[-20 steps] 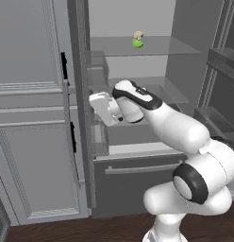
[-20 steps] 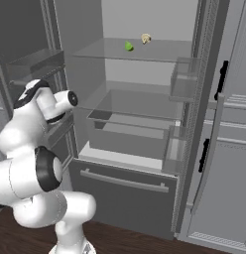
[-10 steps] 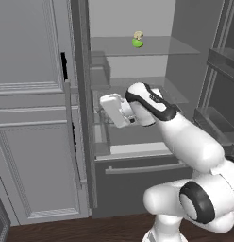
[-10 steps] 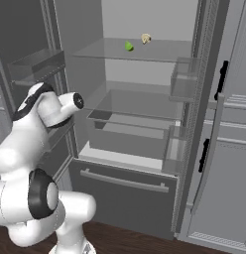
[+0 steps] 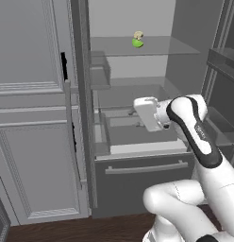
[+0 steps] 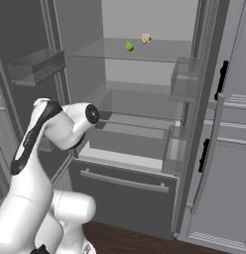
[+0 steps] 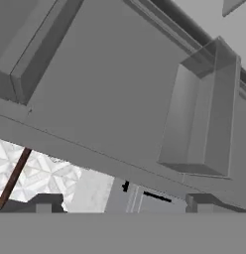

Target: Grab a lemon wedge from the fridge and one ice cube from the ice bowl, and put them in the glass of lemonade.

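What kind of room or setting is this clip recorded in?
Most likely a simulated home kitchen. An open fridge with glass shelves and a bottom drawer fills the middle, a tall panelled cabinet stands beside it, and a lemon wedge lies on the top shelf.

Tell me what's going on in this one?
The fridge stands open and the white arm is in front of it at middle-shelf height, its gripper empty with the jaws wide apart. The lemon wedge lies untouched on the top glass shelf, beside a small beige lump. Nothing has been picked up yet.
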Tool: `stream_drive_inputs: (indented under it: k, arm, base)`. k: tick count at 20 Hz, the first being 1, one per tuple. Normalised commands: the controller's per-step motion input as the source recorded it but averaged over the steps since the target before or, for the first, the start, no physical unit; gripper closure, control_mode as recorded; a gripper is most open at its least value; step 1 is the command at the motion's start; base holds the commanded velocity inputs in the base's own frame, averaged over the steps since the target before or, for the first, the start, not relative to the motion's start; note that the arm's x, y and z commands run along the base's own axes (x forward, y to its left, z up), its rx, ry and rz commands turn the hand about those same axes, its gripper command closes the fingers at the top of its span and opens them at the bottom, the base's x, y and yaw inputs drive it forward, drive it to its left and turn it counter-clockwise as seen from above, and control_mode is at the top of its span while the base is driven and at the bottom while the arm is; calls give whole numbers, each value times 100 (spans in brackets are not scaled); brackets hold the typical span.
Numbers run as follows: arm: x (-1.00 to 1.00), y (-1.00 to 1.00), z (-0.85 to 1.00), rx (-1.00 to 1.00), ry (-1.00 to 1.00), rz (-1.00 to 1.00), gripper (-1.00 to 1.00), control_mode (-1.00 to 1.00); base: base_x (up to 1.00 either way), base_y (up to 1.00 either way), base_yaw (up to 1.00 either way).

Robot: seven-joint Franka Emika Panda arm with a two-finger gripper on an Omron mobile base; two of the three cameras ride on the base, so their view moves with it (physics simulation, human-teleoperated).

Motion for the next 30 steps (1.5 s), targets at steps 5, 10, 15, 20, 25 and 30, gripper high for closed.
stream_drive_inputs:
  k: [5, 10, 15, 20, 25, 30]
  arm:
    - [-23, -78, 81, -43, 12, -14, -100, -100]
    - [-23, -71, 61, -47, 18, -16, -100, -100]
    - [-87, -66, 26, -30, 6, -16, -100, -100]
    - [-100, -21, -22, -23, -26, -17, -100, -100]
    - [-80, 15, 0, -25, -11, -6, -100, -100]
    - [-47, 6, 19, -6, -5, 0, -100, -100]
  base:
    - [0, 0, 0]
    - [0, 0, 0]
    - [0, 0, 0]
    - [0, 0, 0]
    - [0, 0, 0]
    - [0, 0, 0]
